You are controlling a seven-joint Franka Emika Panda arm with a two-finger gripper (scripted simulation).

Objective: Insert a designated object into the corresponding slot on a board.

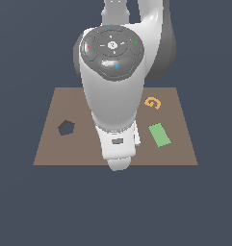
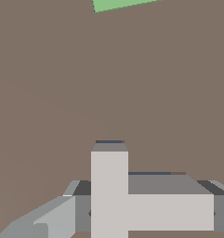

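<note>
One arm: the Panda arm [image 1: 112, 91] fills the middle of the exterior view, reaching down over the board and hiding the board's centre.
Tool: the tool [image 2: 148, 218] is clenched on the T-shaped block, with grey fingers [image 2: 53, 218] pressed against the free end of the block's stem and the outer side of its crossbar in the wrist view.
T-shaped block: the light grey T-shaped block [image 2: 127, 204] sits low over the board, with thin dark slivers of the slot [image 2: 109, 141] showing just beyond its edges; how deep it sits cannot be told.
Board: the brown board [image 1: 55, 144] lies flat under the arm.
Green piece: a flat green piece [image 1: 159, 134] lies on the board toward the exterior view's right of the arm.
Pentagonal cutout: a dark pentagonal cutout [image 1: 66, 128] lies on the board toward the exterior view's left of the arm.
G piece: an orange G-shaped piece [image 1: 152, 103] lies on the board beyond the green piece.
</note>
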